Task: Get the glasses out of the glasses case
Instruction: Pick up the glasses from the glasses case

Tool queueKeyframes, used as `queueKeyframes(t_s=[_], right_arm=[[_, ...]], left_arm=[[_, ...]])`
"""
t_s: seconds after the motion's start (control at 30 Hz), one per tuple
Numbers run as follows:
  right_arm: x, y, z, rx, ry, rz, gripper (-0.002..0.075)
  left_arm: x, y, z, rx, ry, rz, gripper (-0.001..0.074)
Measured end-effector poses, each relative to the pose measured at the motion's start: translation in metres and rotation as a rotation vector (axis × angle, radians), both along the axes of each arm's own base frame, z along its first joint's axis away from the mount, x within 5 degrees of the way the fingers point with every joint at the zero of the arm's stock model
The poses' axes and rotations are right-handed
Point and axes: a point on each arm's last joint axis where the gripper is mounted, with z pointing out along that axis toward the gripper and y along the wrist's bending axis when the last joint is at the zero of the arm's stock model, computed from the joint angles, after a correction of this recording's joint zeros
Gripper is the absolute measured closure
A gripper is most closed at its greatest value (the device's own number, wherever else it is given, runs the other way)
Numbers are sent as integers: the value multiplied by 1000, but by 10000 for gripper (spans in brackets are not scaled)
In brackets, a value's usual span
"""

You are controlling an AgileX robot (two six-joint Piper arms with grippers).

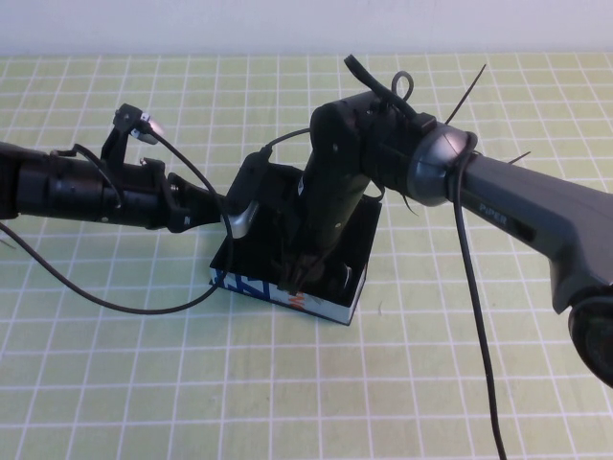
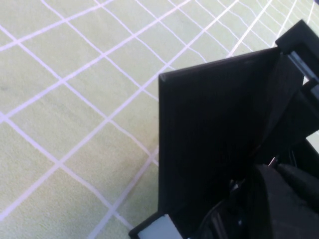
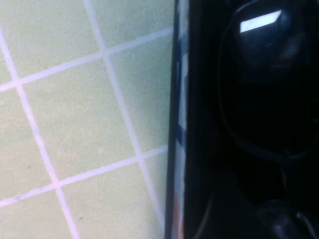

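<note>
The glasses case point(image 1: 330, 305) is a black box with a light-blue printed front, standing open in the middle of the mat. My left gripper point(image 1: 241, 213) comes in from the left and is shut on the case's black flap lid point(image 2: 209, 139) at the case's left rear edge. My right gripper point(image 1: 297, 280) points steeply down into the case near its front wall. The glasses point(image 3: 259, 50) lie inside the case, and the right wrist view shows one dark lens with a bright glint beside the case's blue side point(image 3: 178, 99). In the high view the right arm hides most of them.
A light green mat with a white grid point(image 1: 144, 383) covers the table all round the case. A black cable point(image 1: 124, 305) from the left arm loops over the mat left of the case. Another cable point(image 1: 484, 364) hangs from the right arm.
</note>
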Motion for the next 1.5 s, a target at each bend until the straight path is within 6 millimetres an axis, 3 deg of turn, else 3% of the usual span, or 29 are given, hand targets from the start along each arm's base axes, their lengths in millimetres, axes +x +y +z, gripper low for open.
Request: queueKeyframes(t_s=[0.17, 0.57, 0.87, 1.03, 1.3, 1.43, 1.5], right_arm=[[0, 0, 0, 4, -5, -1, 447], [0, 0, 2, 5, -7, -1, 684], [-1, -3, 10, -18, 1, -19, 690], [-5, -6, 49, 13, -12, -57, 692], [-21, -20, 117, 95, -45, -173, 693], [-27, -40, 151, 157, -66, -299, 693], [-31, -58, 169, 189, -73, -377, 693]], left_arm=[[0, 0, 0, 1, 0, 0, 739], [0, 0, 0, 3, 0, -1, 739], [-2, -1, 3, -12, 2, -35, 739], [3, -2, 16, -22, -8, -37, 739], [-7, -1, 70, -1, -102, -49, 739], [-16, 0, 90, 3, -120, -43, 739], [-19, 0, 98, 7, -123, -38, 739]])
